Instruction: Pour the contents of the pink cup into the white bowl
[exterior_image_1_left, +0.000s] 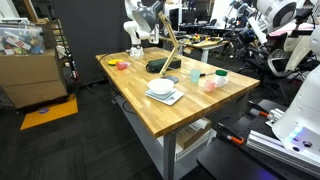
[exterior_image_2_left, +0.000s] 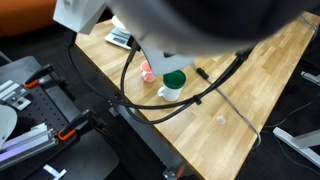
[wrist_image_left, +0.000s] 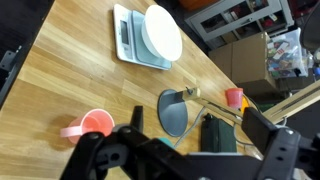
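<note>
The pink cup (exterior_image_1_left: 209, 84) stands on the surface (exterior_image_1_left: 135, 92), just beside a green cup (exterior_image_1_left: 220, 75) and apart from the white bowl (exterior_image_1_left: 161, 87), which sits on a kitchen scale (exterior_image_1_left: 171, 99). In the wrist view the end effector (wrist_image_left: 193, 118) hangs above the surface, released and grasping nothing.

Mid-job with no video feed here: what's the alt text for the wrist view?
The open tool hangs over a wooden table, with the pink cup at lower left and the white bowl on its pale square kitchen scale at the top. A dark lamp base sits mid-frame, near the tool.
</note>
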